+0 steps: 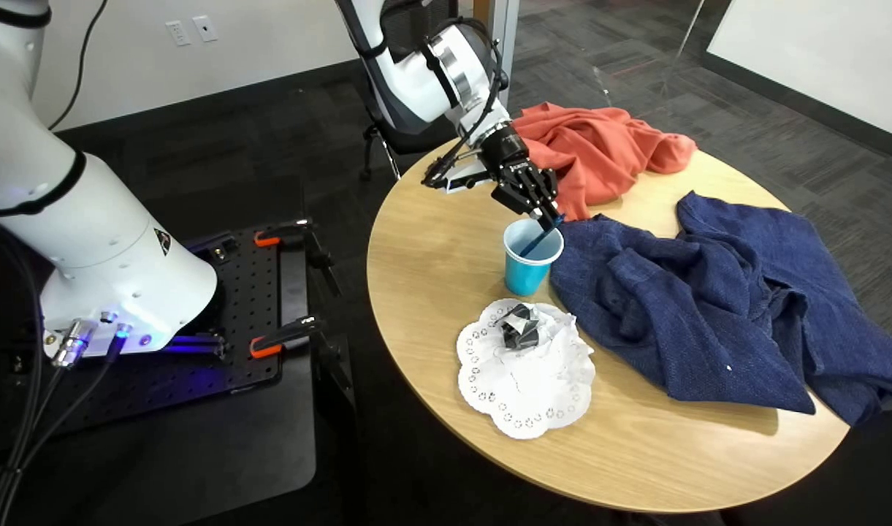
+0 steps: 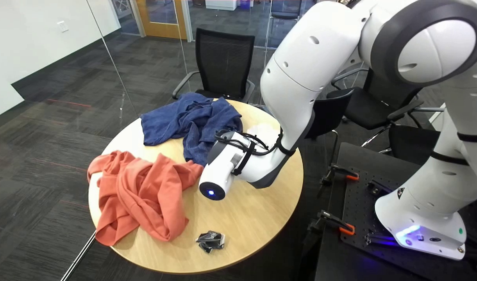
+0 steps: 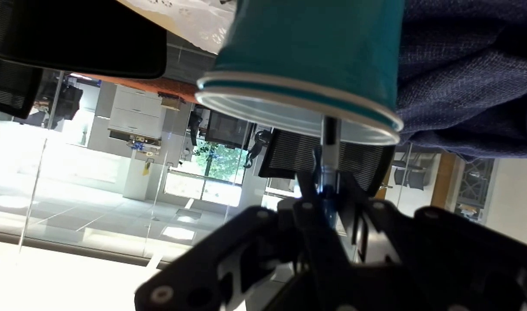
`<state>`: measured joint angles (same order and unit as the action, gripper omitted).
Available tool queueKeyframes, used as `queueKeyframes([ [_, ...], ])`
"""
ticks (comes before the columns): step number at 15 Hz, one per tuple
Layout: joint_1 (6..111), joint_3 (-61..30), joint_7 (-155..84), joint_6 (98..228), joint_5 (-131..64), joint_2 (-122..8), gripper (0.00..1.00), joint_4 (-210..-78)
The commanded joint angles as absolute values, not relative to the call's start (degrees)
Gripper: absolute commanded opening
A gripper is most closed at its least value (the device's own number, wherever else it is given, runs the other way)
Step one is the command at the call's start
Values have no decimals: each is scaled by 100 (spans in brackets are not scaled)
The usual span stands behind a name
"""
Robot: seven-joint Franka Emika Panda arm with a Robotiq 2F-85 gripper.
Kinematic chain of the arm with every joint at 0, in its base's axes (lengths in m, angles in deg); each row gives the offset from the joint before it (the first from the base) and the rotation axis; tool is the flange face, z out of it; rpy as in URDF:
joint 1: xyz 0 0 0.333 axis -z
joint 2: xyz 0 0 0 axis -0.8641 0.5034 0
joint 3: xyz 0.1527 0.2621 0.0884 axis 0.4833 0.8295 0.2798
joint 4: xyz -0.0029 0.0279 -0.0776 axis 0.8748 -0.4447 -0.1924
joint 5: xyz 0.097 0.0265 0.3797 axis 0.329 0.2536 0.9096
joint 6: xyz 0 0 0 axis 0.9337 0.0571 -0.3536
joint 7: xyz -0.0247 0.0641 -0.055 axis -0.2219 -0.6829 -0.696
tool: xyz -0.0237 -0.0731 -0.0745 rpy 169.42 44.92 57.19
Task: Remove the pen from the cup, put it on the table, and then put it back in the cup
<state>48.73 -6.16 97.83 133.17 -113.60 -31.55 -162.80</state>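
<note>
The light-blue cup [image 1: 525, 276] stands upright on the round wooden table [image 1: 431, 248]. The dark pen [image 1: 537, 242] leans at a slant, its lower part inside the cup and its upper end above the rim. My gripper [image 1: 547, 216] is just over the cup's rim, shut on that upper end. In the wrist view the gripper [image 3: 328, 183] comes from below, the pen [image 3: 330, 149] clasped between its fingers and running into the mouth of the cup [image 3: 310, 47]. The pen's lower tip is hidden in the cup. The arm blocks cup, pen and gripper in an exterior view [image 2: 238, 164].
Beside the cup lies a bunched navy cloth [image 1: 708, 314]; a coral-red cloth [image 1: 592, 146] lies behind the gripper. A white doily [image 1: 519, 402] holds a crumpled black-and-silver piece [image 1: 520, 329]. Another small black crumpled object [image 2: 211, 240] rests near the table's edge.
</note>
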Motion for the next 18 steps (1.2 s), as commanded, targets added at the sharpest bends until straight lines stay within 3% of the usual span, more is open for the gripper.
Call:
queueKeyframes([
  [1,4886,-571,9935,13058,-11209,-3210,48,-16212],
  [8,4886,-570,10436,12726,-11241,-3927,99,-16605],
  [17,5009,-517,10419,12841,-11390,-5172,100,-17359],
  [18,4974,-526,10337,12706,-11313,-4762,100,-16975],
])
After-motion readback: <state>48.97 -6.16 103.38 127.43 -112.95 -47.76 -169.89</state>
